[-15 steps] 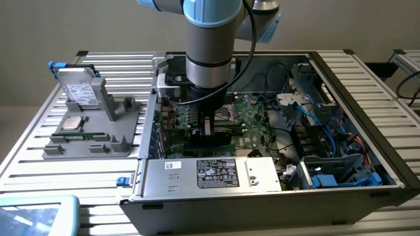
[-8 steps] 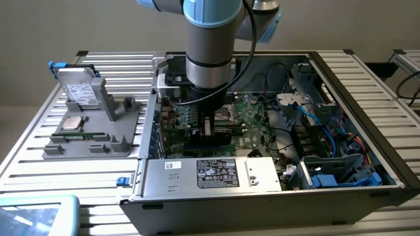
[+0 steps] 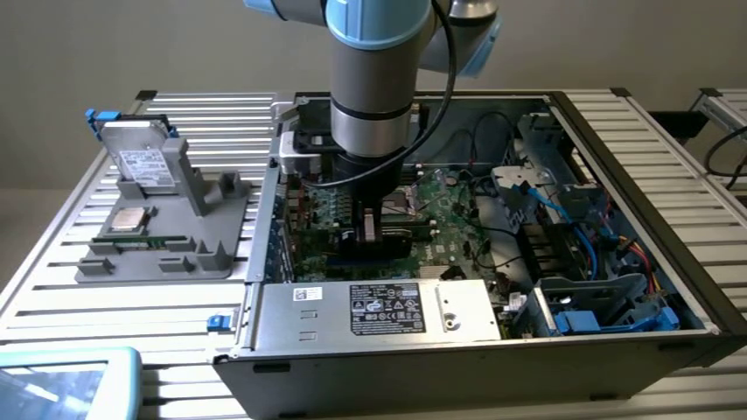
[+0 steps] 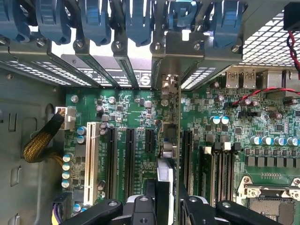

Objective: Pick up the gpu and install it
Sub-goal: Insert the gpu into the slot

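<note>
The open black computer case (image 3: 653,262) is crowding the grey-and-blue arm (image 3: 371,105) reaching into it, with the silver power supply box (image 3: 373,308) near one side and blue cables (image 3: 589,241) toward the exterior view's right. Over the green motherboard (image 4: 126,105), the black pincer (image 4: 164,206) is clenching the thin black green-edged gpu (image 4: 169,140) edge-on between black expansion slots (image 4: 129,154). Slight tilt is risking a missed slot or its silvery bracket (image 4: 168,84) catching the rear slot frame (image 4: 178,49).
</note>
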### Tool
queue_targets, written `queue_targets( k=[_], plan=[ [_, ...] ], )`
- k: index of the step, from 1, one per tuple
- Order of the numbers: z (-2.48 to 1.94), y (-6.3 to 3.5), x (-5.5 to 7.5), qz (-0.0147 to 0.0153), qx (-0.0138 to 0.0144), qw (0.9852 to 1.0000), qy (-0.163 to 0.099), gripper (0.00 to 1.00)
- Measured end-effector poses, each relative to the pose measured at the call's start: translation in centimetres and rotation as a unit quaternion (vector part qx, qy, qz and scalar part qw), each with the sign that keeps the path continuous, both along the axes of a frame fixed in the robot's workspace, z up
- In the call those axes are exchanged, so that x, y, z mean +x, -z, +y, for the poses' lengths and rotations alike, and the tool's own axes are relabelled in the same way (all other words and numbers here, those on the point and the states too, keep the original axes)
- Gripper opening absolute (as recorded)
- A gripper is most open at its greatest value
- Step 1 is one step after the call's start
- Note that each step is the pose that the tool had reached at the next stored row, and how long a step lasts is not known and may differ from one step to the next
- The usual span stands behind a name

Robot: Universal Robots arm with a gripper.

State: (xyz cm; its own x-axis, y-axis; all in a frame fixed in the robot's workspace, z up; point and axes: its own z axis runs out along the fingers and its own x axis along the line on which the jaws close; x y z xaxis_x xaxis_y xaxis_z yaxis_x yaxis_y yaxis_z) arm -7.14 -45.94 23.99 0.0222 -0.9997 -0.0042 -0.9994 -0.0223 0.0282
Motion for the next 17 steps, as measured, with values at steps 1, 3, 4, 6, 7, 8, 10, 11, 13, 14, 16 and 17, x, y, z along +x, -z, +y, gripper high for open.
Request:
queue_targets(
  k=[1, 3, 4, 6, 7, 8, 10, 11, 13, 14, 16, 17],
  plan=[
    [0.00, 0.00, 0.00, 0.0000, 0.0000, 1.0000, -0.001, 0.27],
    [-0.01, 0.00, 0.00, 0.0000, 0.0000, 1.0000, -0.002, 0.27],
    [-0.01, 0.00, 0.00, 0.0000, 0.0000, 1.0000, -0.002, 0.27],
    [-0.01, 0.00, 0.00, 0.0000, 0.0000, 1.0000, -0.003, 0.27],
    [-0.01, 0.00, 0.00, 0.0000, 0.0000, 1.0000, -0.003, 0.27],
    [-0.01, 0.00, 0.00, 0.0000, 0.0000, 1.0000, -0.004, 0.27],
    [-0.01, 0.00, 0.00, 0.0000, 0.0000, 1.0000, -0.004, 0.27],
    [-0.01, 0.00, 0.00, 0.0000, 0.0000, 1.0000, -0.004, 0.27],
    [-0.01, 0.00, 0.00, 0.0000, 0.0000, 1.0000, -0.004, 0.27],
    [-0.01, 0.00, 0.00, 0.0000, 0.0000, 1.0000, -0.004, 0.27],
    [-0.01, 0.00, 0.00, 0.0000, 0.0000, 1.0000, -0.004, 0.27],
    [-0.01, 0.00, -0.01, 0.0000, 0.0000, 1.0000, -0.004, 0.27]
  ],
)
